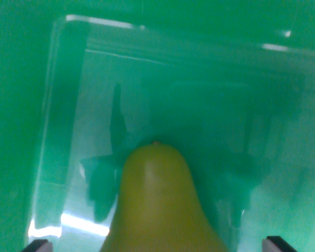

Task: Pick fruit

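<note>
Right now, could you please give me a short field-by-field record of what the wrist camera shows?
fruit: pear, yellow-green, narrow end pointing away from camera
container: clear bin, seen from above
surface: green
gripper: fingertips at both bottom corners, pear between them
grip contact: cannot tell
image quality: blurred, green cast

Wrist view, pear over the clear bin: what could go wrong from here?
1. The hand shows only its fingertips at the bottom corners; its contact with the pear is out of frame, so the grip can't be confirmed.
2. The pear's smooth, tapered body might slip.
3. The clear bin has glare, so its walls are hard to judge.
</note>
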